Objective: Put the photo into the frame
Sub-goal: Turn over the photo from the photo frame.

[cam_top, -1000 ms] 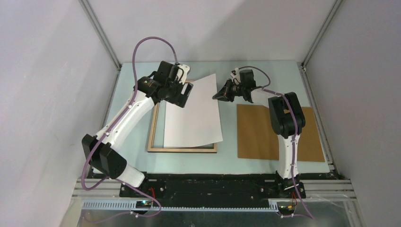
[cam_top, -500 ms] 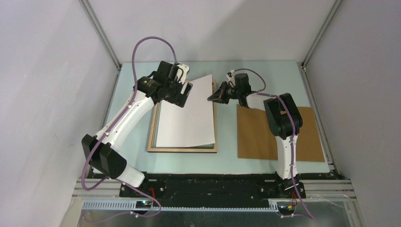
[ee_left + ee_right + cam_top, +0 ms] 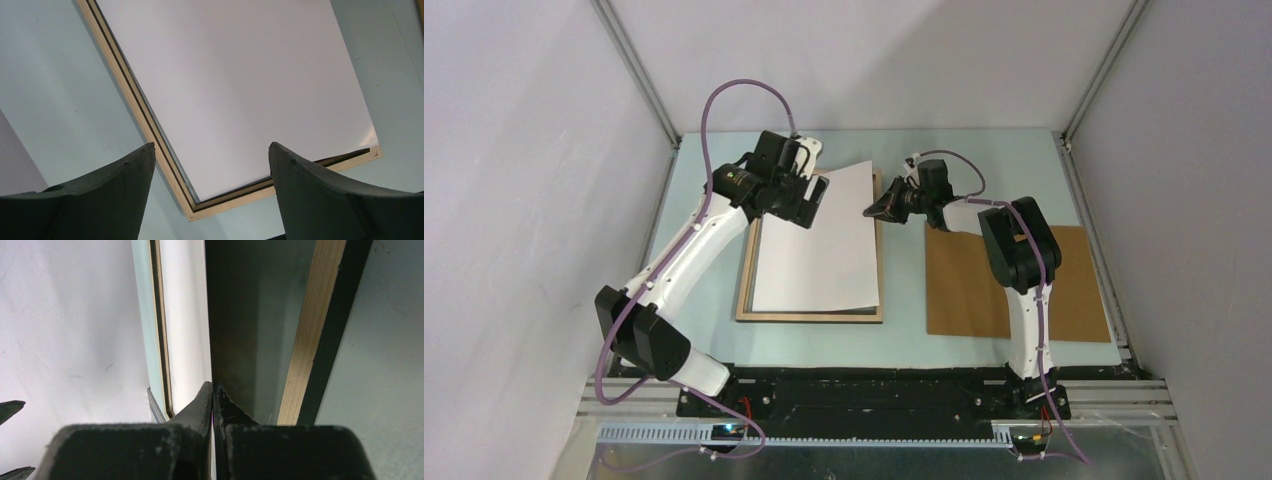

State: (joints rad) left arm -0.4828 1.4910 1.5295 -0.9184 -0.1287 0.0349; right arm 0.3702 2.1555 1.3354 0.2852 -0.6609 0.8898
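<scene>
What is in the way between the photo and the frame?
Nothing I can see. The photo lies white side up over the frame, one edge pinched by the right pincer. The brown board sits apart, to the right.

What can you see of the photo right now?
The photo is a large, thin rectangular sheet, plain white back up; its dark glossy face shows only from beneath in the right wrist view. It lies over the frame, near edge not yet fully down within the rails, far right side lifted slightly and pinched by the shut right gripper.
</scene>
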